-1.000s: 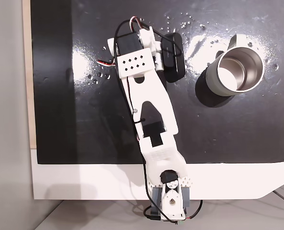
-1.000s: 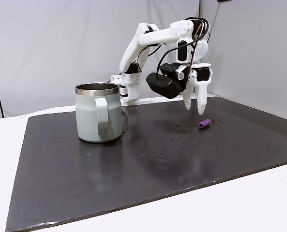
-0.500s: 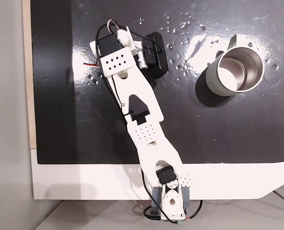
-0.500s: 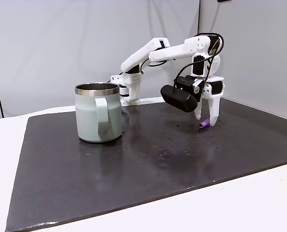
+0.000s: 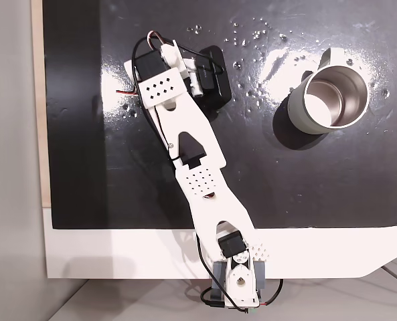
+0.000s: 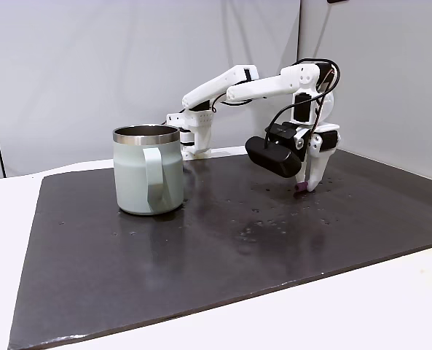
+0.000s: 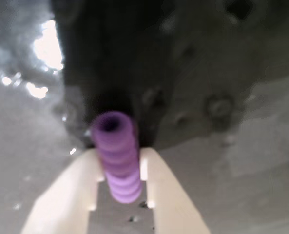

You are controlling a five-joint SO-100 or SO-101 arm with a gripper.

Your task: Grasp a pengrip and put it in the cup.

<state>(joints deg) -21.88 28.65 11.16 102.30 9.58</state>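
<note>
**A:** So the setup is a glossy black mat (image 6: pixel 201 248) on a white table, grey walls behind. Going near to far in the side fixed view: bare mat up front, then the cup (image 6: pixel 148 171) at about 9 o'clock from the mat's middle, handle facing the camera, and further back at about 2 o'clock the gripper (image 6: pixel 303 188) with its tips right down at the mat.

**B:** Where's the pengrip though?

**A:** Right between the fingers. In the wrist view the pengrip (image 7: pixel 117 156) sits in the gap of the gripper (image 7: pixel 119 195), long axis running along the fingers toward 12 o'clock, its hollow end pointing toward the camera. From the side only a bit of purple pengrip (image 6: pixel 301 189) peeks out at the fingertips.

**B:** Clamped already or still open?

**A:** The fingers are drawn in close on both sides and look to be touching its ribs, so I'd call it pinching the pengrip, though it's still lying on the mat, not lifted.

**B:** And the cup from there?

**A:** In the top-down fixed view the cup (image 5: pixel 332 97) is well apart, at about 3 o'clock from the gripper end of the arm (image 5: pixel 185 127). Next is probably lift, then swing across.
</note>
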